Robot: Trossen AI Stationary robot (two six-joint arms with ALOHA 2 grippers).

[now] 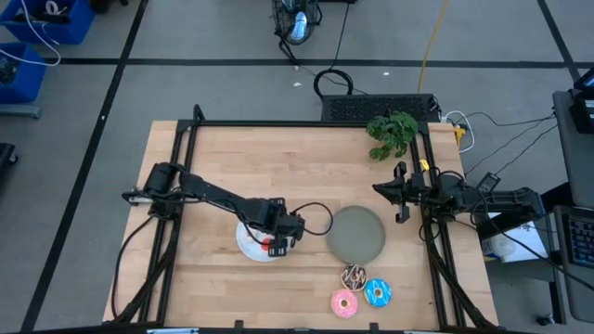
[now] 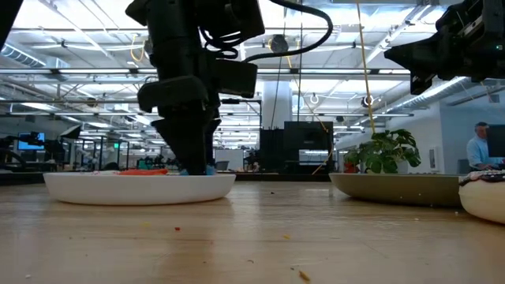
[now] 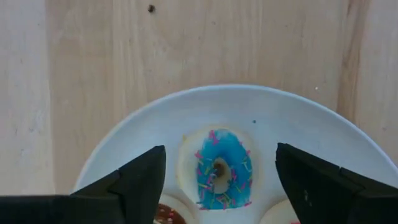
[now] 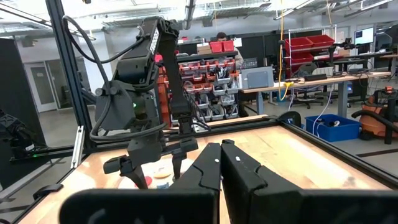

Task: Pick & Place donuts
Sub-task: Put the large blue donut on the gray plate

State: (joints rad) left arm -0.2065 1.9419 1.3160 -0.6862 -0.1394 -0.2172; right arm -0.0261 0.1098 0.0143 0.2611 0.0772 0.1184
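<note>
Donuts, small blue-iced one (image 3: 219, 169) lying on the white plate (image 3: 298, 118) between the spread fingers of the left gripper (image 3: 219, 180), apparently just released there; three larger donuts (image 1: 362, 291) on the table beyond the plate; right gripper (image 1: 401, 197) closed, parked.

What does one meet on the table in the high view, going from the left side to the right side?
White plate with the left hand open over it → grey plate → plant → right hand, shut, at the table's right edge. The three larger donuts at the near edge overlap this order, so I leave them out.
</note>
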